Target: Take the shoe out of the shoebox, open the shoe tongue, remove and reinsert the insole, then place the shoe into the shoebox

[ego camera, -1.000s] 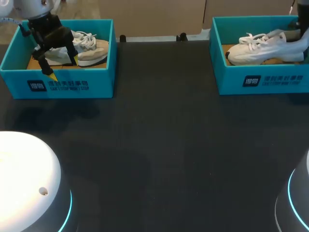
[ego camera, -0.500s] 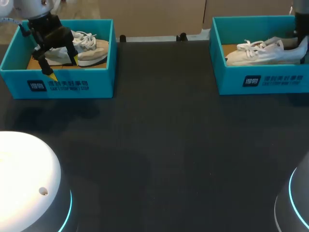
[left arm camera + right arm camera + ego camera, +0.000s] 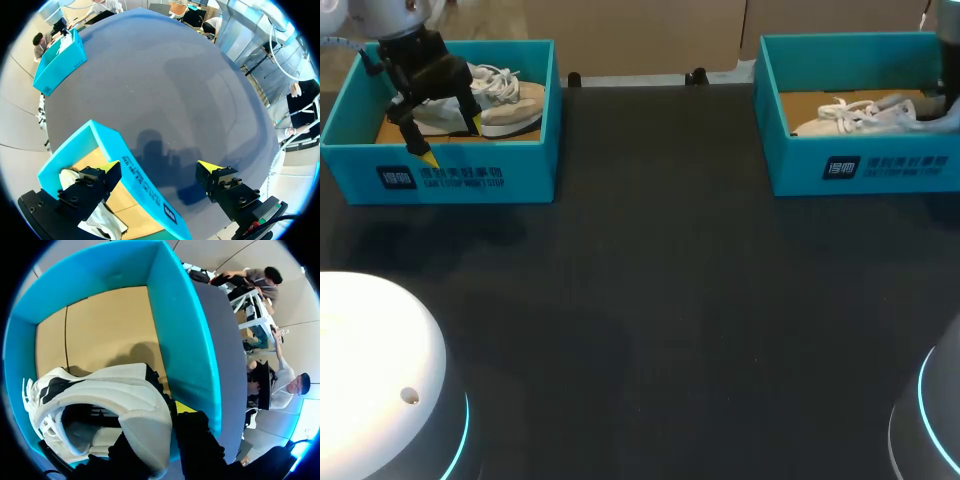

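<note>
A white shoe (image 3: 865, 115) lies low inside the right teal shoebox (image 3: 860, 165), toe toward the middle of the table. My right gripper (image 3: 948, 100) is at the box's right end, shut on the shoe's heel. In the right wrist view the heel collar of the white shoe (image 3: 110, 395) sits between the fingers of my right gripper (image 3: 160, 426), above the box's cardboard floor. My left gripper (image 3: 450, 140) hangs open over the front wall of the left teal shoebox (image 3: 460, 175), which holds a beige and white shoe (image 3: 505, 100). My left gripper (image 3: 159, 170) straddles that wall.
Both boxes stand at the table's far edge, one at each side. The dark tabletop (image 3: 650, 260) stretches between and in front of them. Two white rounded arm bases (image 3: 380, 370) fill the near corners.
My right gripper has gone down with the white shoe, which now sits deeper in the right box. The left arm has kept still.
</note>
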Available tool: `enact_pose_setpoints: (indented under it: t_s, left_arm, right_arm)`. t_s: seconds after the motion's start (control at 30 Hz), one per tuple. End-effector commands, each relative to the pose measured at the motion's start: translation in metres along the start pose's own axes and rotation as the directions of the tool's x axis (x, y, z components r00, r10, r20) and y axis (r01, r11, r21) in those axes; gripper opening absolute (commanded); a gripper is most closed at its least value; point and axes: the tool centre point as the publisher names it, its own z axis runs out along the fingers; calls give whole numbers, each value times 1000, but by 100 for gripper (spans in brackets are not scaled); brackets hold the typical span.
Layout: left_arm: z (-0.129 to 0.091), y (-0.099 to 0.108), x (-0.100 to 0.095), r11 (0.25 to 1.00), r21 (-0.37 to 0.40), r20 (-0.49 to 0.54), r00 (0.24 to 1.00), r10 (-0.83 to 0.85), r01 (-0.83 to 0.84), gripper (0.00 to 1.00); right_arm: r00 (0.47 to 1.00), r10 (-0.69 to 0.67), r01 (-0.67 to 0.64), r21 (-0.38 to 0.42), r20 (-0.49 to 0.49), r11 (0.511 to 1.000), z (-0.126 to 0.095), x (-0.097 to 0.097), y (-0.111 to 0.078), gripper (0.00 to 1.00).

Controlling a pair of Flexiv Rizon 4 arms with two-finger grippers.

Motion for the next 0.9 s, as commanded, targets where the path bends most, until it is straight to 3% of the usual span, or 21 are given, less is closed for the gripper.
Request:
enact_pose_setpoints:
  t_s: [0.03,0.37,0.9]
  left_arm:
    - [-1,0,0,1000,-1,-3,1000,1,-1,100]
    - [-1,0,0,1000,-1,-3,1000,1,-1,100]
    - [-1,0,0,1000,-1,-3,1000,1,-1,100]
  right_arm:
    - [1000,-7,7,-32,-13,999,4,2,-8,0]
    - [1000,-23,23,-30,13,999,13,16,-1,0]
    - [998,-51,51,-7,-44,999,38,22,-1,0]
